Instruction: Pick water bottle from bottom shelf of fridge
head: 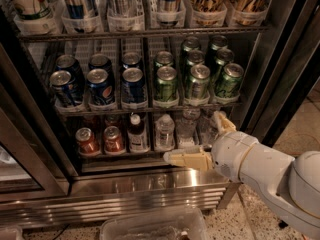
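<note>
The fridge [150, 186] stands open, with drinks on wire racks. On the bottom shelf [125, 155] a clear ribbed water bottle [164, 132] stands right of centre. Two more clear bottles [186, 128] stand to its right. My gripper [193, 136] is open at the right end of this shelf. Its lower cream finger [186, 159] lies along the shelf's front edge, just below the water bottle. Its upper finger [221, 120] points up by the shelf's right side. The right-hand clear bottles show between the two fingers. It holds nothing.
A white-capped bottle of dark reddish liquid [136, 134] and two red cans [88, 141] stand left of the water bottle. Blue and green cans [165, 81] fill the rack above. A dark door frame [287, 79] is at the right. A clear plastic bin [155, 226] sits on the floor below.
</note>
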Motion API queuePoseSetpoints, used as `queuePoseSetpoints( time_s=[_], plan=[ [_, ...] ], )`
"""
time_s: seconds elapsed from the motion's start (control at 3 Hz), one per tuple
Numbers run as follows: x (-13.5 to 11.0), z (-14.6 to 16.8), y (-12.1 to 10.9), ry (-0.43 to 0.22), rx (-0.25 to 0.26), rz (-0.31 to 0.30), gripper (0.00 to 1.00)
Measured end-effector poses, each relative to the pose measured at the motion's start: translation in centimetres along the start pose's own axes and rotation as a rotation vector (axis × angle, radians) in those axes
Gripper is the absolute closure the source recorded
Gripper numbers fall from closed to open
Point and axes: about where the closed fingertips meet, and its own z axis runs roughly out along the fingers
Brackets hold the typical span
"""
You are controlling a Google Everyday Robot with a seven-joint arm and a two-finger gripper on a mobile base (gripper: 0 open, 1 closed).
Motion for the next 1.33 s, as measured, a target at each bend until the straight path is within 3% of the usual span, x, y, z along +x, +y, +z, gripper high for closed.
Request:
queuePoseSetpoints(
  time_s=[0.33, 1.0, 1.33],
  plan=[
    [0.5, 0.5, 0.0, 0.0, 0.01, -0.007, 0.0],
    [6.9, 0.2, -1.4, -0.008, 0.116, 0.057, 0.0],
    [9.2, -0.4, -2.2, -0.043, 0.152, 0.073, 0.0]
  ],
)
